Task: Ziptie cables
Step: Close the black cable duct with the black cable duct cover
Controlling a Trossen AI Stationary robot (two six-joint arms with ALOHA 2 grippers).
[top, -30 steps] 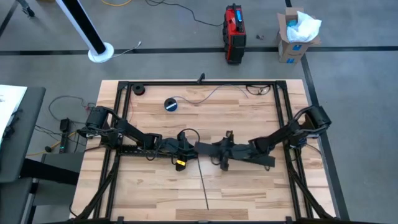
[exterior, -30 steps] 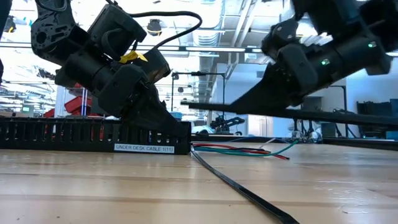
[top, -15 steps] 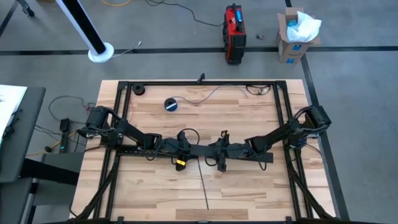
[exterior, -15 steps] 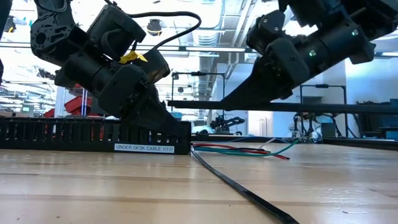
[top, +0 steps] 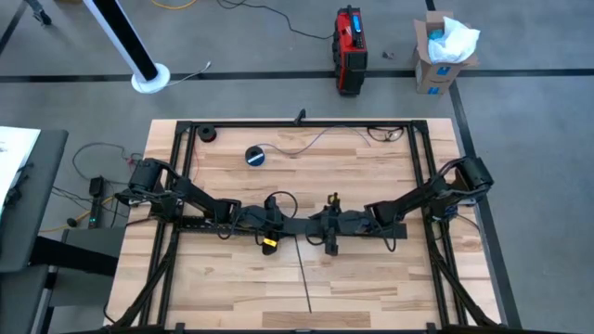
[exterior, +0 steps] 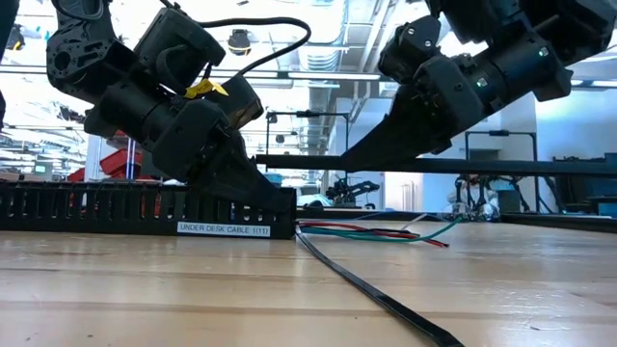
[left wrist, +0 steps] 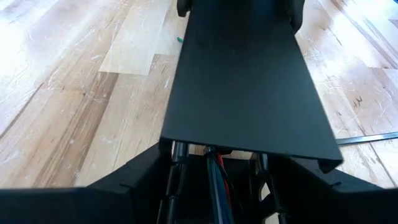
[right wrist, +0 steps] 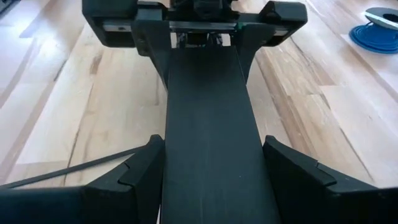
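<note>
Since the earlier frame, right gripper (top: 327,223) carried its clamped flat cover (right wrist: 208,118) toward left gripper (top: 278,221), whose grip we cannot tell; cables (exterior: 376,232) remain untied.

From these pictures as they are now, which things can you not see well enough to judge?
- Left gripper: high view, its fingertips lie under the flat black cover strip; open or shut cannot be told.
- Right gripper: high view too small; right wrist view, the strip fills the gap between its fingers.
- The cables: low view shows only the ends; the slotted black tray hides the rest.
</note>
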